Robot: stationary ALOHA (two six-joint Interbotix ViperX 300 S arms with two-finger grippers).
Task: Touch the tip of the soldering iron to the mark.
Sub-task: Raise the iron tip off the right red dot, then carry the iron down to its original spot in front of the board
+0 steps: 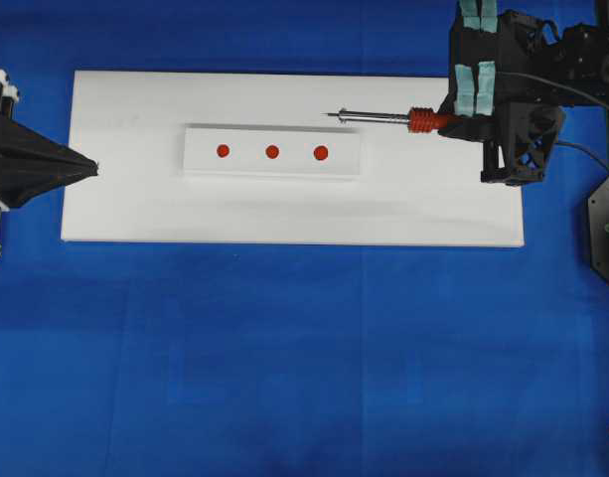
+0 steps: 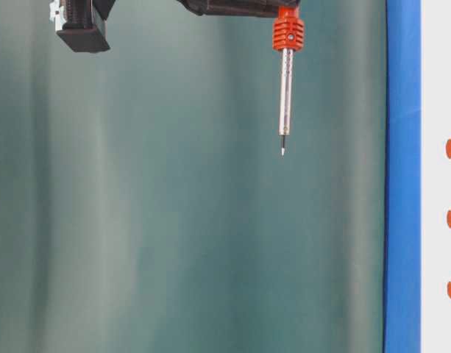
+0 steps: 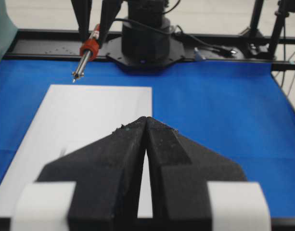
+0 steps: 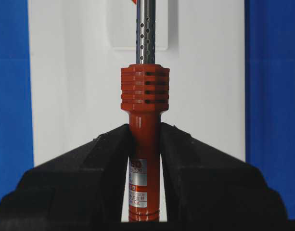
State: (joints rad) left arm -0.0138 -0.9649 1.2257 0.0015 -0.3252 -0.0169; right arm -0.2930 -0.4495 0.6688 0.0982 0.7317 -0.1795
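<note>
My right gripper [image 1: 445,121] is shut on the orange-red handle of the soldering iron [image 1: 388,118], which points left over the white board [image 1: 125,199]. Its tip [image 1: 330,115] hangs in the air, just behind and right of the rightmost of three red marks [image 1: 321,153] on a small white plate [image 1: 272,169]. In the table-level view a wide gap shows between the tip [image 2: 282,151] and the marks [image 2: 449,148]. The right wrist view shows the fingers clamped on the handle [image 4: 144,120], with the tip out of view. My left gripper [image 1: 93,167] is shut and holds nothing at the board's left edge.
The board lies on a blue mat [image 1: 304,358]. The right arm's base [image 3: 145,38] and black cables [image 1: 582,149] sit at the right end. A dark frame rail [image 3: 224,48] borders the mat behind the base.
</note>
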